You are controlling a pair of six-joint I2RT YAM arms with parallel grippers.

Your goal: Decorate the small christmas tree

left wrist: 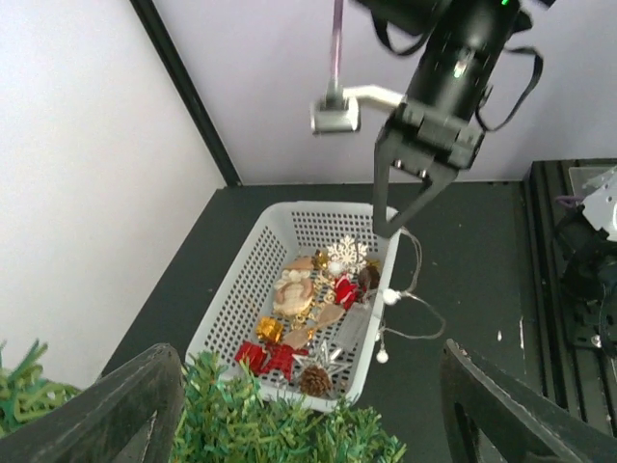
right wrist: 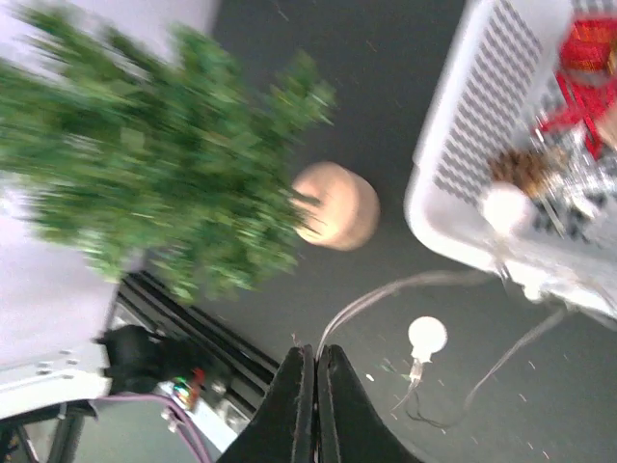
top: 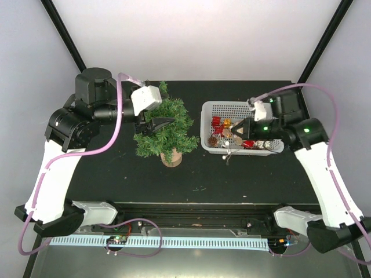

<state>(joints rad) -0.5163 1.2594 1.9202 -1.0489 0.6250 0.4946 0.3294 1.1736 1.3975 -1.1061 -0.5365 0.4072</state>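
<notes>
The small christmas tree (top: 165, 132) stood just beside the white basket (top: 204, 124), on its left. Above the basket, the right gripper (right wrist: 315, 355) pinched a light string (right wrist: 427, 337), fingers pressed together. The left gripper (top: 163, 124), fingers spread, straddled the treetop. The trailing wire could snag the rim and drag the basket. Counted: one tree, one basket, one string, several white bulbs.
</notes>
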